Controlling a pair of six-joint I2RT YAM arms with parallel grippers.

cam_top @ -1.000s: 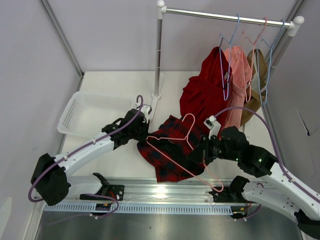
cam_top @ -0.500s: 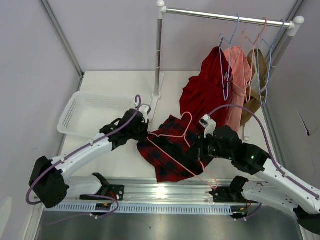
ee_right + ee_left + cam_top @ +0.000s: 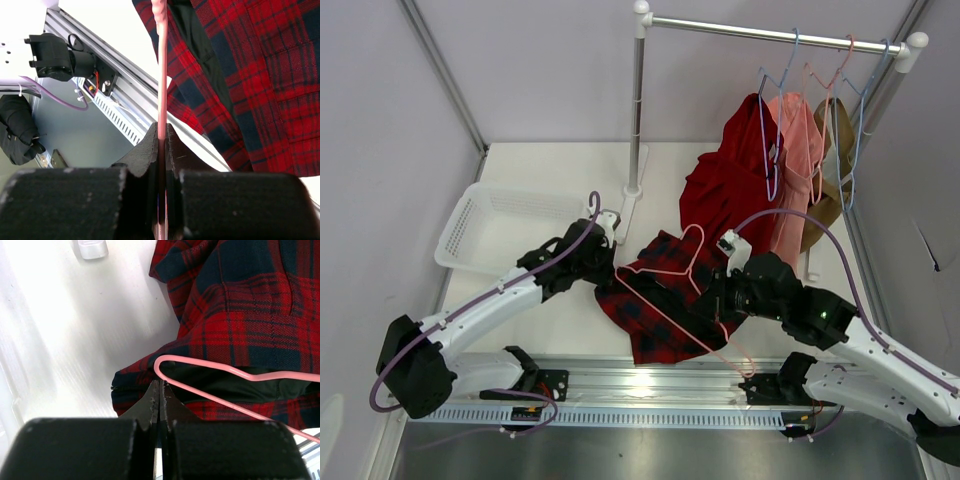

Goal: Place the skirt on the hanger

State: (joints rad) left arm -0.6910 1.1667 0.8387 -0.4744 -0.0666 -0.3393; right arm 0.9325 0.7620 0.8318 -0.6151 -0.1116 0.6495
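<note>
The red-and-black plaid skirt (image 3: 655,312) lies crumpled on the table between the arms. The pale-pink wire hanger (image 3: 665,271) lies tilted over it, hook (image 3: 699,232) toward the rack. My left gripper (image 3: 607,265) is shut at the skirt's left edge. In the left wrist view its tips (image 3: 160,385) pinch the skirt's hem (image 3: 135,385) right beside the hanger's bent corner (image 3: 159,365). My right gripper (image 3: 720,300) is shut on the hanger's right shoulder wire. In the right wrist view the pink wire (image 3: 161,75) runs straight between its jaws (image 3: 161,131), with the skirt (image 3: 250,75) to the right.
A white basket (image 3: 490,225) stands at the left. A clothes rack (image 3: 770,35) on a pole (image 3: 637,110) holds a plain red garment (image 3: 725,185), a salmon-pink one (image 3: 800,150) and blue hangers (image 3: 855,130). An aluminium rail (image 3: 650,385) runs along the near edge.
My right gripper has barely moved, and the hanger lies about where it was. My left gripper has barely moved.
</note>
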